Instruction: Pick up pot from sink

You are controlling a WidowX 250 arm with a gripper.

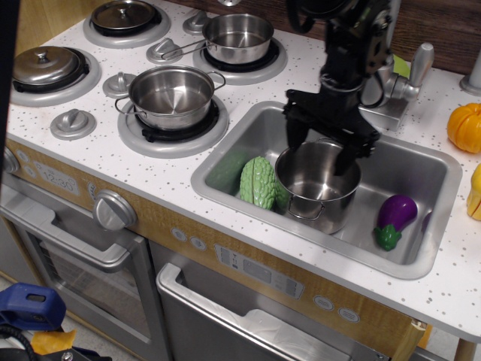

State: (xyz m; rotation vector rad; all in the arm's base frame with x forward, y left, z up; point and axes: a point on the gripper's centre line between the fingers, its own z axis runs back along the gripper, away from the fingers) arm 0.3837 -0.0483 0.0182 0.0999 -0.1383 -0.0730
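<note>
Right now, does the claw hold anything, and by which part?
Nothing is held. The claw is open, its jaws lowered about the far rim of the pot in the sink, not closed on it.

1. White speckled countertop point(248, 226) on a toy kitchen unit, with wood-look front panels.
2. Silver oven door point(68, 248) at lower left, and a second silver handle point(248, 320) below the counter.
3. Dark wooden wall point(443, 26) behind.
4. Light's bright and even.

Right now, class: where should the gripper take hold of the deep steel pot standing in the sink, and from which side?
Probably the far rim of the pot, from above: it stands upright and lidless, and the open gripper already hangs there.
</note>
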